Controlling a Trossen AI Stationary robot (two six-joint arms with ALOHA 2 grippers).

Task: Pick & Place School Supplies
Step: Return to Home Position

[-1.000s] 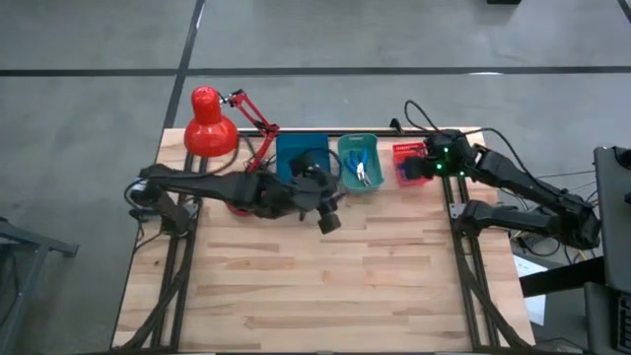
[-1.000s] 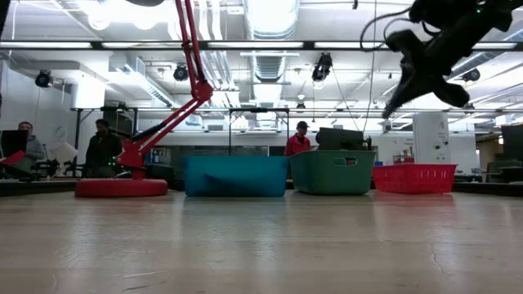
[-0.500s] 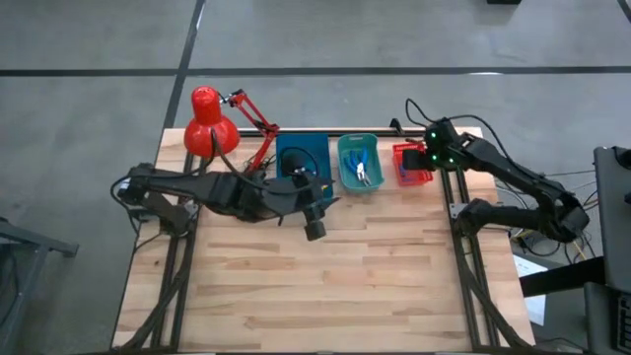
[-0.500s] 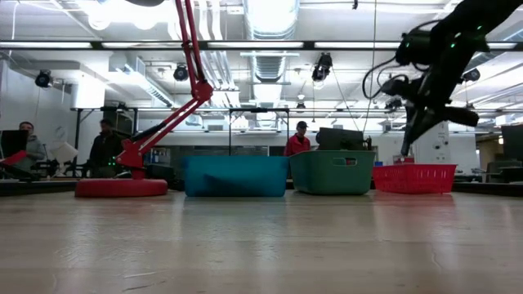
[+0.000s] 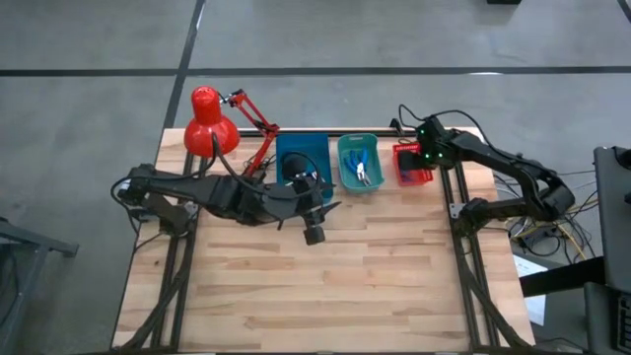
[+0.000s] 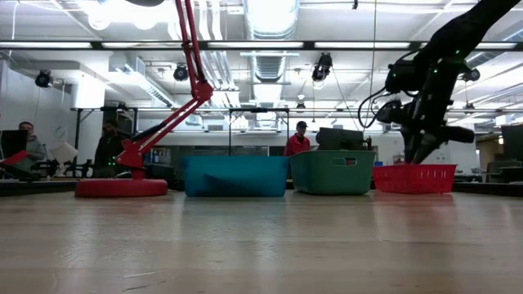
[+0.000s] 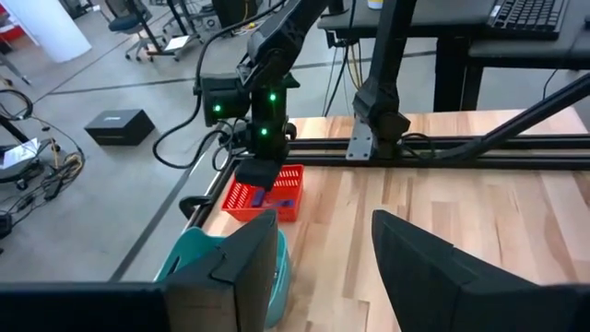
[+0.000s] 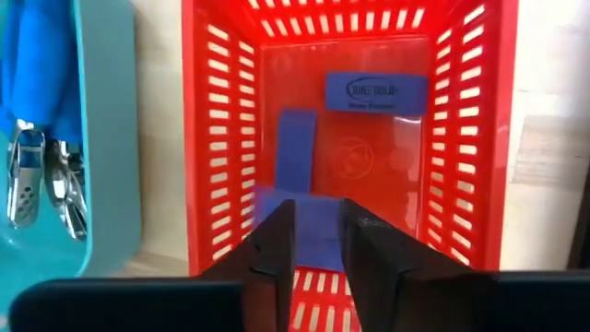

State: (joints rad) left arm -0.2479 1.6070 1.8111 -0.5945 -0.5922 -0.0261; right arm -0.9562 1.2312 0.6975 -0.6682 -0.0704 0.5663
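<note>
1. your lamp (image 5: 207, 133) stands at the far left corner of the desk (image 5: 325, 296), its base just beside the blue bin (image 6: 235, 178).
2. your left end effector (image 7: 323, 221) hangs over bare desk just in front of the blue bin, toward the teal bin's side. it is released, its fingers (image 7: 247, 263) wide apart with only wood showing between them.
3. from above, the left arm covers part of the blue bin, so you cannot tell what lies inside.
4. the teal bin (image 6: 333, 175) comes next in the row along the far edge. the pliers (image 8: 41, 138) lie in it, blue handles at one end and metal tips at the other.
5. the red bin (image 8: 214, 138) ends the row on the right, just beside the teal bin. the erasers (image 8: 376, 92) lie flat on its floor. you can see at least three blue ones: a printed one near one wall, a plain one near the middle, and one partly hidden behind the right arm's fingers.
6. your right end effector (image 8: 318, 210) points down into the red bin, its tips at about rim height in the low view. it is released, its fingers a little apart and gripping nothing.
</note>
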